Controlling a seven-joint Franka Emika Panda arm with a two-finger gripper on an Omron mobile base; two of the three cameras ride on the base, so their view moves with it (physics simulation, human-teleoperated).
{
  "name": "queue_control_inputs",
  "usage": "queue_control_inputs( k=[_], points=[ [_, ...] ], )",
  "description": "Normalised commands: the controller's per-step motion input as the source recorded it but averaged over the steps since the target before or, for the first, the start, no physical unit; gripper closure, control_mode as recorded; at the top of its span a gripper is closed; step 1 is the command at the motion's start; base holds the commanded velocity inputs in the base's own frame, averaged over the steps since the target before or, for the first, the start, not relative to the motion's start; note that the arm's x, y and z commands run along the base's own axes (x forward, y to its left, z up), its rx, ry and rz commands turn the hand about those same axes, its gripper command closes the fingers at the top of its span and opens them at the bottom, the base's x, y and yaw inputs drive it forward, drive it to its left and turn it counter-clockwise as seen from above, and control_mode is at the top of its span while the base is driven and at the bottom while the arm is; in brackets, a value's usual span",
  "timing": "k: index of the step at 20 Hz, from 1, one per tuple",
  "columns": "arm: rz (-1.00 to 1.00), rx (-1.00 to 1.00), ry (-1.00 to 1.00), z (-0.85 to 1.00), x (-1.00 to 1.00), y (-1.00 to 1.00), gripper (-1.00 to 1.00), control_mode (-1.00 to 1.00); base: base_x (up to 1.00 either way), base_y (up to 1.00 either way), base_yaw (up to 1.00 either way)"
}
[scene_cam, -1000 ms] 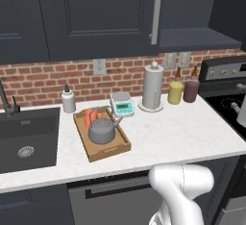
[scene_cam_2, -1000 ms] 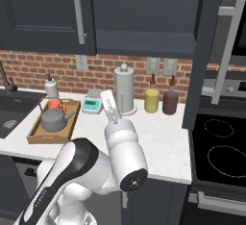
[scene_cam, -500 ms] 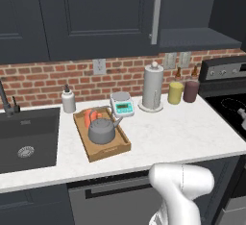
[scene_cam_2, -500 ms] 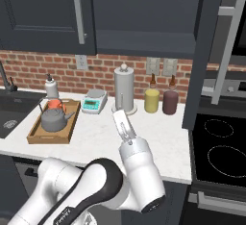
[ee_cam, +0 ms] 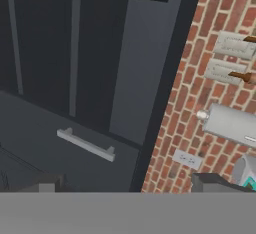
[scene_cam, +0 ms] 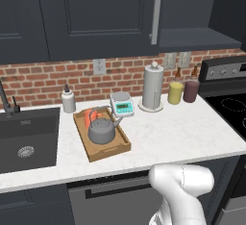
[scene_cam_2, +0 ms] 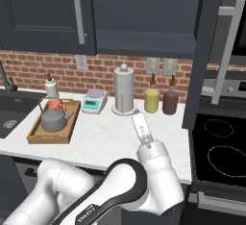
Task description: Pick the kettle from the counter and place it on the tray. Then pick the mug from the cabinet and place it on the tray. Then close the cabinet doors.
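Cabinet doors point(scene_cam_2: 211, 51): remaining job, judging by the tray; the right-hand one stands swung out at 2 o'clock in the right base view, its long grey bar handle point(scene_cam_2: 226, 46) facing the room.
Kettle point(scene_cam: 102, 131): on the tray point(scene_cam: 122, 147), at 9 o'clock of centre.
Mug point(scene_cam: 89, 117): on the tray just behind the kettle.
Gripper point(scene_cam_2: 141, 127): raised over the counter point(scene_cam_2: 110, 137), fingers spread wide, nothing between them.
Handling: door likely stiff, light and hinged; push the flat panel near its free edge, or hook the bar handle.
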Motion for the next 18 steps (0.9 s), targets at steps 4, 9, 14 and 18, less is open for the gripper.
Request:
queue_control_inputs(
  k=[4,9,14,18],
  points=[
    [0.01,0.00,0.00,-0.05,0.00,-0.60,-1.00,-1.00,0.00,0.00,0.00],
    [0.00,0.00,0.03,-0.25,0.00,-0.40,-1.00,-1.00,0.00,0.00,0.00],
    [0.00,0.00,0.03,-0.52,0.01,-0.30,-1.00,-1.00,0.00,0.00,0.00],
    [0.00,0.00,0.05,-0.35,0.13,-0.36,-1.00,-1.00,0.00,0.00,0.00]
  ],
)
